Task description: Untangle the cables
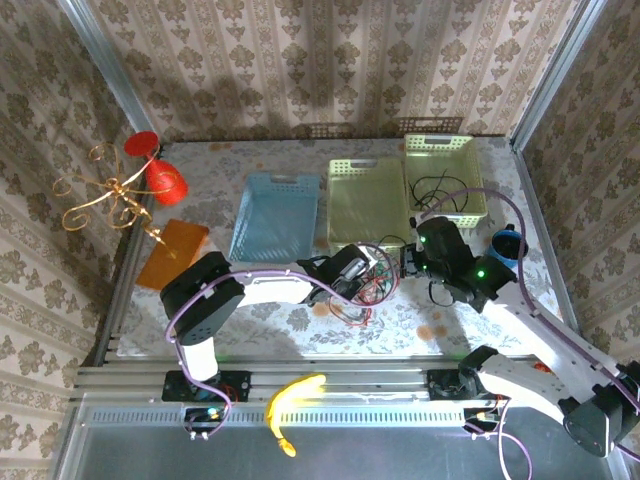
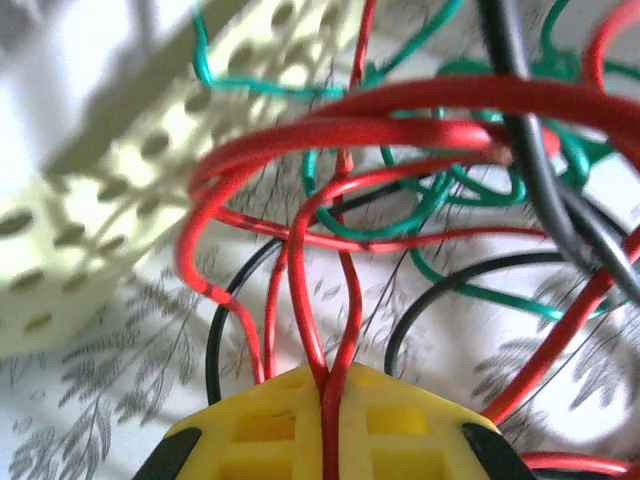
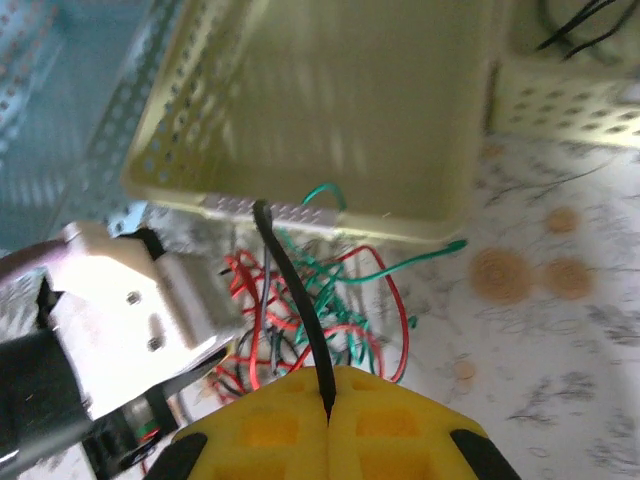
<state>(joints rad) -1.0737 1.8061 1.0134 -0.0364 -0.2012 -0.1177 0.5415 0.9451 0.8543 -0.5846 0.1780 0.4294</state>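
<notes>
My left end effector [image 2: 327, 392] is clenched on a red cable [image 2: 400, 130], and my right end effector [image 3: 328, 398] on a black cable [image 3: 296, 290]. The tangle [image 1: 362, 296], green cable [image 2: 402, 228] included, lies on the worktop [image 1: 270, 322] just before the middle pale-green basket [image 1: 352, 165]. The right-hand basket [image 1: 438, 141] holds a black wire [image 1: 440, 190].

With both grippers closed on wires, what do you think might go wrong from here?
1. The left gripper pinches the red cable, looped through the green cable; pulling may tighten the tangle.
2. The thin black cable could slip from the right gripper.
3. Dragged wires may snag the rim of the yellow basket.
</notes>
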